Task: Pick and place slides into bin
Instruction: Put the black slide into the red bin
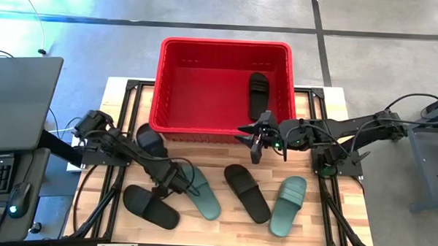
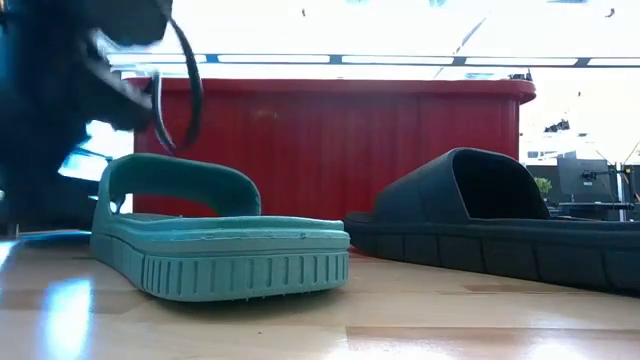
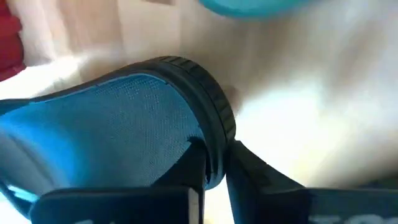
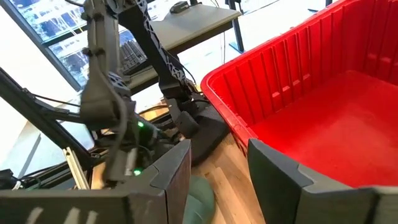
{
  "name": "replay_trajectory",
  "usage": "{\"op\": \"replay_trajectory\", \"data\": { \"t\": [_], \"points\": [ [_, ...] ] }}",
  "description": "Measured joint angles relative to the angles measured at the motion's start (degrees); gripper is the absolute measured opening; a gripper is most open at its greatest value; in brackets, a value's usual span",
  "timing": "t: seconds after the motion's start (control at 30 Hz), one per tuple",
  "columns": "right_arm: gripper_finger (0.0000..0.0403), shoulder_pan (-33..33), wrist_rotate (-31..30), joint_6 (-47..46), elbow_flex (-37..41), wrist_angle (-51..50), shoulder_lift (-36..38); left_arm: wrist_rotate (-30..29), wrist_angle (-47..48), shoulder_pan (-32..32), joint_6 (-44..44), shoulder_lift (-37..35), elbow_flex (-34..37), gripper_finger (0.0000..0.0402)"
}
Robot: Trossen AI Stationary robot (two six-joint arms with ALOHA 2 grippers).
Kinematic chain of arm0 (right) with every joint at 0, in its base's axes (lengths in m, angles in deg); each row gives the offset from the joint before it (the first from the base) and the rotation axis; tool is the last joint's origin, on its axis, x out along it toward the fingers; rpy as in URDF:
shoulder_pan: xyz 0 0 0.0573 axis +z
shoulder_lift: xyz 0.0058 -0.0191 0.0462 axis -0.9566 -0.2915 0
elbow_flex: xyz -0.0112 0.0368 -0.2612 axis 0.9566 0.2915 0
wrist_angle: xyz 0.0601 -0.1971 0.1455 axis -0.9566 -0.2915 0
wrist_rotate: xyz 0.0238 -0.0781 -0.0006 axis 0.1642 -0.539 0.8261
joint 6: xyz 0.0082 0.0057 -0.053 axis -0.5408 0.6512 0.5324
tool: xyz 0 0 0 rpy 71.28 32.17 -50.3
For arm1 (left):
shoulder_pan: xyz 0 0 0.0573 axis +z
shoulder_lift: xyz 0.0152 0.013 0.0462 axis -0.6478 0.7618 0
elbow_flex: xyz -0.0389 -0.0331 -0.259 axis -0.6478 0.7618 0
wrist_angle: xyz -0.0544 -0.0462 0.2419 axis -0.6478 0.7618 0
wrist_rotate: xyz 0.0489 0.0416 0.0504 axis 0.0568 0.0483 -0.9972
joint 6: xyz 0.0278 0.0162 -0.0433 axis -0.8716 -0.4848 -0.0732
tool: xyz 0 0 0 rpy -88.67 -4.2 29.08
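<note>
The red bin (image 1: pixel 221 50) stands at the table's far middle, with one black slide (image 1: pixel 258 91) in it. My left gripper (image 1: pixel 169 183) is shut on a dark slide (image 3: pixel 112 124). Two black slides (image 1: pixel 151 139) (image 1: pixel 150 206) lie by that arm, and the high view does not show which one it holds. A green slide (image 1: pixel 202 192), a black slide (image 1: pixel 247 192) and a second green slide (image 1: pixel 288 206) lie flat on the wood. My right gripper (image 1: pixel 258 139) is open and empty, above the bin's near wall (image 4: pixel 236 124). My left gripper pinches the slide's side rim (image 3: pixel 214 134) just behind a rounded end, with one finger (image 3: pixel 180 165) on the footbed and the other (image 3: pixel 261 180) outside the sole. The fingers lie across the rim. I cannot tell whether the slide is clear of the table.
A grey side table with a keyboard (image 1: pixel 14 123) stands to the left of the table. A black frame runs along the table's edges (image 1: pixel 333 207). Bare wood shows between the bin and the slides (image 1: pixel 218 152). A cable loop (image 2: pixel 180 90) hangs from the left arm.
</note>
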Motion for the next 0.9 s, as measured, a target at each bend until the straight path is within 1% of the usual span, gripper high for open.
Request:
{"op": "replay_trajectory", "data": {
  "t": [0.07, 0.13, 0.2, 0.3, 0.37, 0.53, 0.63, 0.73, 0.83, 0.9],
  "points": [
    [0.0145, 0.0, -0.7, 0.0, 0.0, 0.0, 0.0, 1.7, 2.7, -0.7, -1.8, -0.3, -3.9, 0.0023],
    [0.0145, 0.0, -1.1, 0.0, 0.0, 0.0, 0.0, 1.1, 7.3, -1.8, -2.3, -0.4, -8.7, 0.0023],
    [0.0146, 0.0, -1.1, 0.0, 0.0, 0.0, 0.0, -0.1, 12.7, -3.0, -2.5, -0.7, -14.4, 0.0023],
    [0.0147, 0.0, -1.1, 0.1, 0.0, 0.0, 0.0, 0.1, 19.5, -4.7, -2.8, -0.6, -24.1, 0.0021],
    [0.0146, 0.0, -1.1, 0.3, 0.0, -0.2, 0.0, 0.1, 21.5, -6.2, -2.9, -0.7, -30.7, 0.0019],
    [0.0145, 0.0, -1.1, 0.4, 0.0, -1.0, 0.0, -3.4, 21.1, -10.0, -4.0, -0.7, -46.8, 0.0019],
    [0.0147, 0.0, -0.6, 0.0, 0.0, -2.1, 0.0, -7.5, 20.1, -11.3, -2.5, -0.7, -55.6, 0.0019],
    [0.0145, 0.0, 0.6, 0.0, 0.0, -2.9, 0.0, -13.9, 19.3, -11.3, -4.0, -0.7, -63.4, 0.0019],
    [0.0145, 0.0, 1.0, 0.0, 0.0, -3.2, 0.0, -22.2, 19.5, -11.0, -9.6, -0.7, -70.0, 0.0019],
    [0.0146, 0.0, 1.0, 0.0, 0.0, -3.1, 0.0, -28.3, 19.4, -10.1, -14.7, -0.7, -73.1, 0.0018]
  ]
}}
